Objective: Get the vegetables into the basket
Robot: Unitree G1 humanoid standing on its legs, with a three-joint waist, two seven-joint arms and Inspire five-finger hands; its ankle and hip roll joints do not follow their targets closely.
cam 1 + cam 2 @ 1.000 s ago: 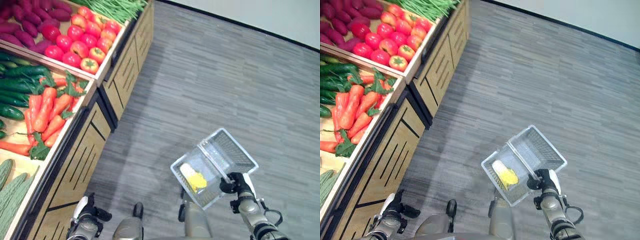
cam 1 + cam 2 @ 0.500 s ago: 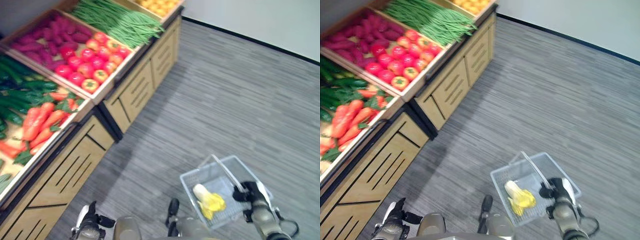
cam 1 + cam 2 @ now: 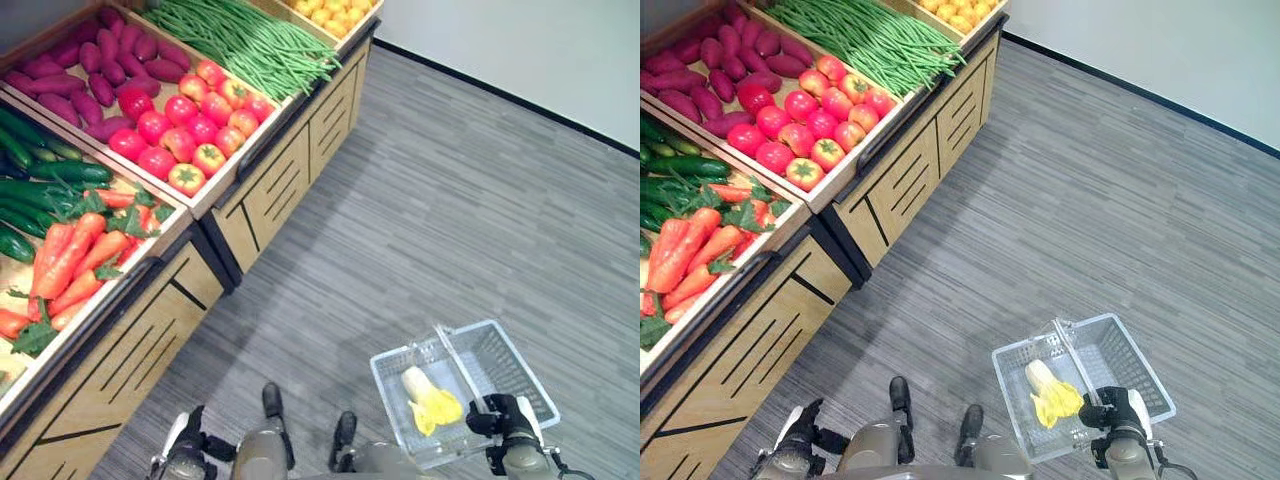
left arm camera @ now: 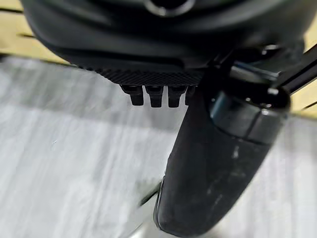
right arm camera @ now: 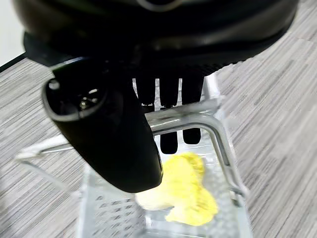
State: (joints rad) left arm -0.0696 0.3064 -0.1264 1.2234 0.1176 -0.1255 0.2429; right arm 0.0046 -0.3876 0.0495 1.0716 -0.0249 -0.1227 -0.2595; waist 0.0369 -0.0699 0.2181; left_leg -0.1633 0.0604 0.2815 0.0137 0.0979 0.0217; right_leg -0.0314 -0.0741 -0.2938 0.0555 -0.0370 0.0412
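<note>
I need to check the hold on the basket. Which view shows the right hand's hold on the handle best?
The right wrist view: the right hand curls its fingers round the basket's handle from close up. Both eye views show the hand as a small dark fist at the basket, its fingers too small to read.

Colour key. Basket (image 3: pixel 1132 362): pale translucent grey mesh with a light handle (image 5: pixel 198 116), held in the black right hand (image 3: pixel 1110 412). Cabbage (image 3: pixel 1050 392) inside it: cream-white stem, bright yellow leaves. Floor (image 3: pixel 450 210): grey with fine streaked plank lines. Display stand (image 3: pixel 280 180) at 10 o'clock: tan wood with dark grooves and black trim. Its produce: purple sweet potatoes (image 3: pixel 95 60), red and orange-red tomatoes (image 3: pixel 185 125), green beans (image 3: pixel 250 45), orange carrots (image 3: pixel 75 255) with green tops, dark green cucumbers (image 3: pixel 40 180), yellow-orange fruit (image 3: pixel 325 12). Left hand (image 4: pixel 158 94): black.
</note>
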